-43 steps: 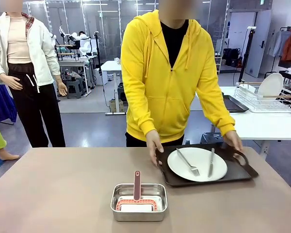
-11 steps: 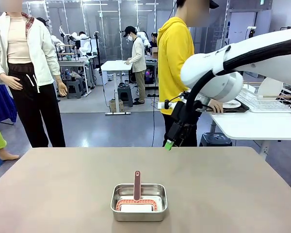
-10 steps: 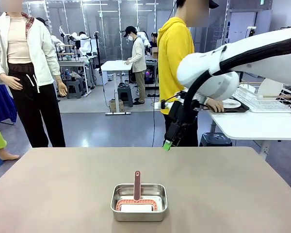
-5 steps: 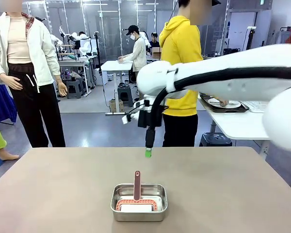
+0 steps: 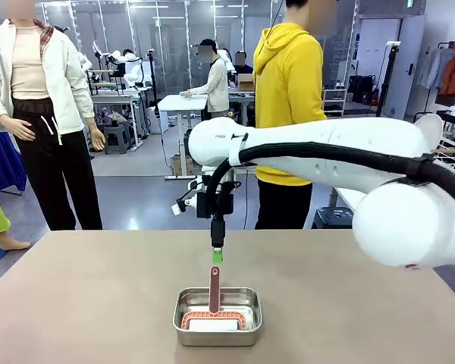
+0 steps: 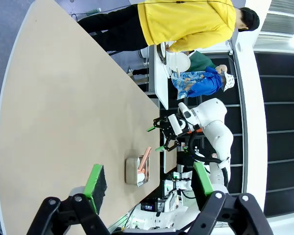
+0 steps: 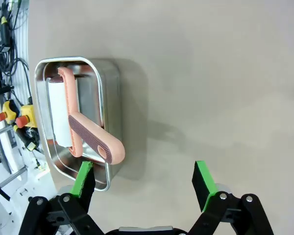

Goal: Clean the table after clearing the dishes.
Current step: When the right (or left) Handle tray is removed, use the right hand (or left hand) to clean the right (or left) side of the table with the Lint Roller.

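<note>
1. Over the middle of the table (image 5: 76, 303), your right gripper (image 5: 217, 255) hangs pointing straight down. Its jaws are spread wide with nothing between them.
2. Directly beneath it the steel pan (image 5: 217, 324) sits on the table top, with the pink scrubber (image 5: 214, 288) inside. The scrubber's handle rises out of the pan, and its tip is just under the green pads.
3. In the right wrist view, the handle (image 7: 95, 139) slants from the head in the pan out across the rim. Its free end lies beside one green pad (image 7: 83, 182), not centred in the gap. You will probably need a small sideways shift toward the pan before lowering and closing across the handle.
4. Your left gripper (image 6: 148, 180) is also wide and empty, well apart from the pan. The right arm is much the nearer, so the pick looks like its job.
</note>
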Motion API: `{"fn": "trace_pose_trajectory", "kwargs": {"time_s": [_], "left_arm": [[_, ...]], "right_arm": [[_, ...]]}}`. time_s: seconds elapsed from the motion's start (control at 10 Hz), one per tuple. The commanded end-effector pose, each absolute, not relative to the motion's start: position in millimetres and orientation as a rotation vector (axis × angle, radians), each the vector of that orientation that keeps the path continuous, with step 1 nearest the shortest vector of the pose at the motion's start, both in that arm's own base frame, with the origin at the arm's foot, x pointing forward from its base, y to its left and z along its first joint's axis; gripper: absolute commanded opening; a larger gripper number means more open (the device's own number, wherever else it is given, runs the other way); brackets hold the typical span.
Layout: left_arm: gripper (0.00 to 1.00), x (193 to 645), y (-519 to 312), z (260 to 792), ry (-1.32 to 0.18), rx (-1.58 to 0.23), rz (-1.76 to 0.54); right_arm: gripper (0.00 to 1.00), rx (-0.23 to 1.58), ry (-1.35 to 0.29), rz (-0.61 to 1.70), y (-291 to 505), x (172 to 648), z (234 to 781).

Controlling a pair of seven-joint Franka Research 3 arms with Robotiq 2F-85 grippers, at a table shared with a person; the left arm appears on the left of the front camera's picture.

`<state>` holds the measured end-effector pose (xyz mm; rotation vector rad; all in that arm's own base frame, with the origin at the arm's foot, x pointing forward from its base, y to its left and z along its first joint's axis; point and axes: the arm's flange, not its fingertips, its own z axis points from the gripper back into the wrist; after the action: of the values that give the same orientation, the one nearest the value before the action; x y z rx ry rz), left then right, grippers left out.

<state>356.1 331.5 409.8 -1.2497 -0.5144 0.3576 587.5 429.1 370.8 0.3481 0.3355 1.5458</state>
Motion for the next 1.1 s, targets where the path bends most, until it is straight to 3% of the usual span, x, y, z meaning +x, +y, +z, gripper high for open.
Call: {"fn": "trace_pose_trajectory", "kwargs": {"time_s": [0.0,0.5,1.0], "left_arm": [[0.89,354.7,332.5,412.1,-0.531,-1.271,0.359],[0.89,354.7,332.5,412.1,-0.531,-1.271,0.359],[0.89,354.7,332.5,412.1,-0.531,-1.271,0.359]], "right_arm": [[1.00,0.403,0.414,1.496,450.8,606.0,372.6],[1.00,0.475,0.545,1.490,456.9,589.7,353.3],[1.00,0.509,0.575,1.444,451.8,576.1,352.4]]}}
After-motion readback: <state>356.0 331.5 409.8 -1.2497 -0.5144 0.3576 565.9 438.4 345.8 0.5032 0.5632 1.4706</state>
